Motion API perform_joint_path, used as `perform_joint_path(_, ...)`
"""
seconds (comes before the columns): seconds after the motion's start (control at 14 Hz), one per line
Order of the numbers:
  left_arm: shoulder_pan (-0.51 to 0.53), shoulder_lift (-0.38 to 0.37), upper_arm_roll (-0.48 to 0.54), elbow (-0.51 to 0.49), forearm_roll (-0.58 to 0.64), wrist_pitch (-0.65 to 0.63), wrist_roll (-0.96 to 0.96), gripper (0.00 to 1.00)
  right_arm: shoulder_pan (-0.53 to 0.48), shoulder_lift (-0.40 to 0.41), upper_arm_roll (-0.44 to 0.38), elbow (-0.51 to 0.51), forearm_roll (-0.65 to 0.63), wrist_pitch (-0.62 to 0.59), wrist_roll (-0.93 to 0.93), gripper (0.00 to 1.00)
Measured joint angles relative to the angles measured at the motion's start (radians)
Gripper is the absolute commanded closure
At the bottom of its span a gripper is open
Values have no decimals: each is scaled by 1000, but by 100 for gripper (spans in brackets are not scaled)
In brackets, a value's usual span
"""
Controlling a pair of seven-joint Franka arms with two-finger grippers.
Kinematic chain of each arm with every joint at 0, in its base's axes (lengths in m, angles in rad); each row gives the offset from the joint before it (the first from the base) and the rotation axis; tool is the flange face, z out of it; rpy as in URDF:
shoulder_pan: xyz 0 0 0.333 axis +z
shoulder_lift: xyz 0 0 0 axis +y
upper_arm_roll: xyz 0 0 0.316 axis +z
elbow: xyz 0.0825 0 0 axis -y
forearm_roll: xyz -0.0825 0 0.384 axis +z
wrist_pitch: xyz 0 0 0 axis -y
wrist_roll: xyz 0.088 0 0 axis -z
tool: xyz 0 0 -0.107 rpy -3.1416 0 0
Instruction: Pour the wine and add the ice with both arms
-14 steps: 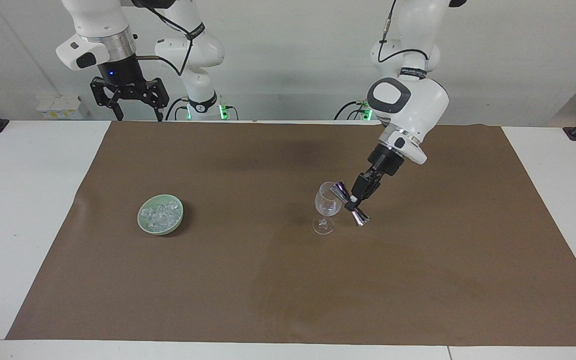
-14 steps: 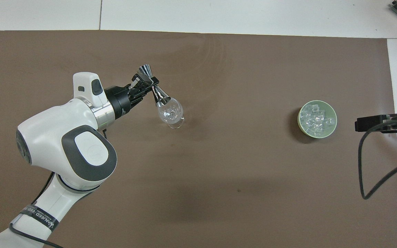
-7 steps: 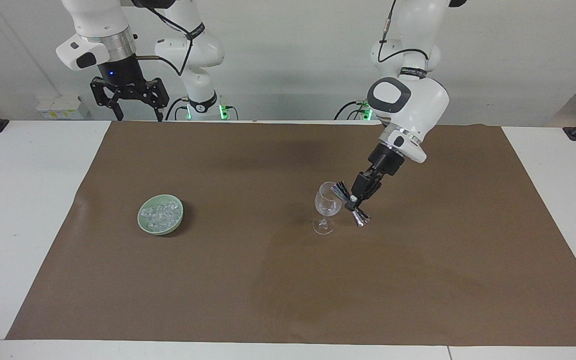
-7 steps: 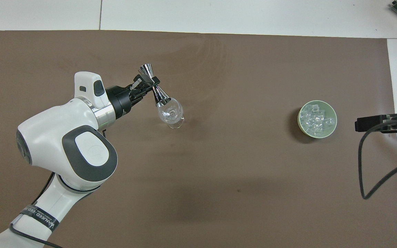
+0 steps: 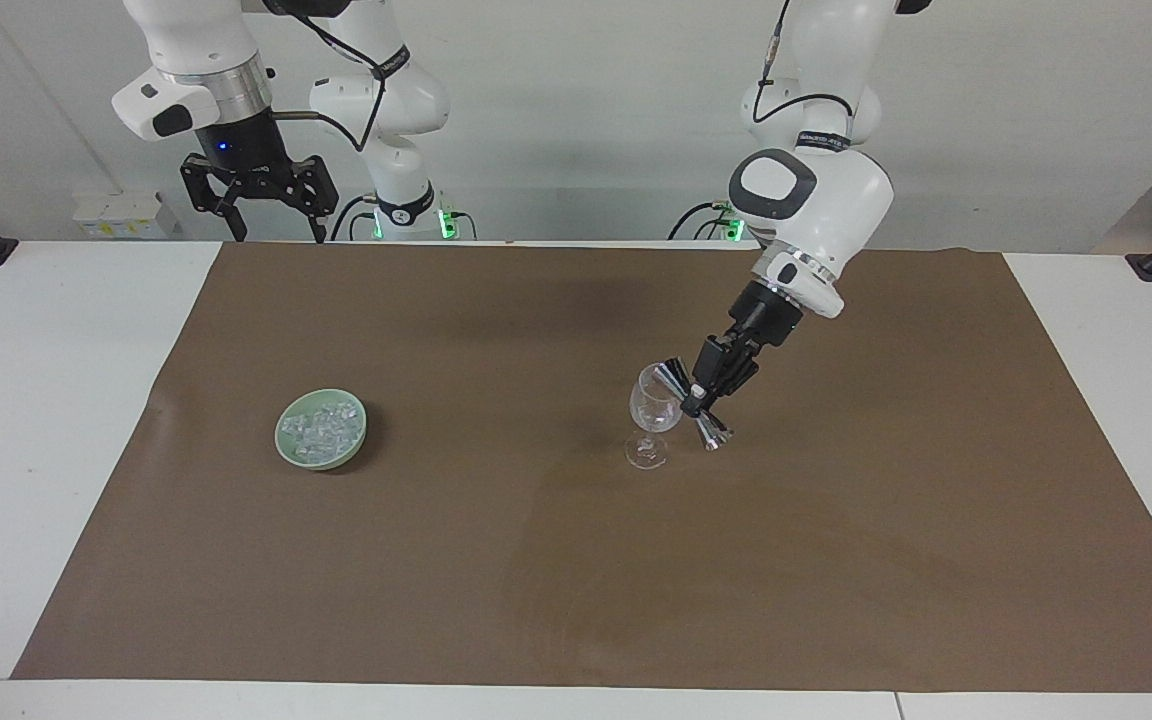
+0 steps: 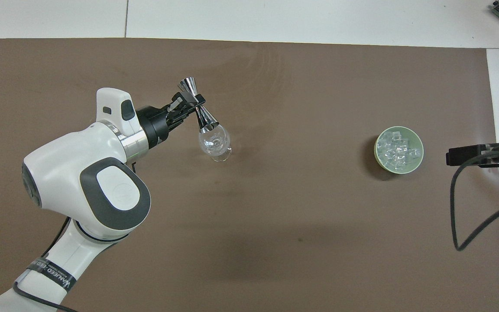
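Currently the left gripper (image 5: 699, 397) is clamping a steel jigger (image 5: 693, 403) at its waist, tipping it over the fragile wine glass (image 5: 652, 412) mid-desk, while the right gripper (image 5: 258, 200) is waiting wide open above the desk's right side and slippery ice (image 5: 324, 426) is sitting in the bowl (image 5: 288, 448).

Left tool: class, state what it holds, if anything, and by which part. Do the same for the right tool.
The left tool grips a tilted steel jigger at its narrow waist, over the wine glass. The right tool, open, holds nothing.
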Motion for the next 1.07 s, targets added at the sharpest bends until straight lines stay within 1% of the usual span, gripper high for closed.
perform_joint_path(0.71, -2, 8, 4, 2, -2, 22, 3, 100, 0, 0, 0, 0, 0, 0, 0, 0)
perform_joint_path(0.86, -2, 9, 6, 1, -7, 22, -40, 100, 0, 0, 0, 0, 0, 0, 0, 0)
perform_joint_path(1.07, -2, 9, 8, 0, -9, 12, -156, 100, 0, 0, 0, 0, 0, 0, 0, 0)
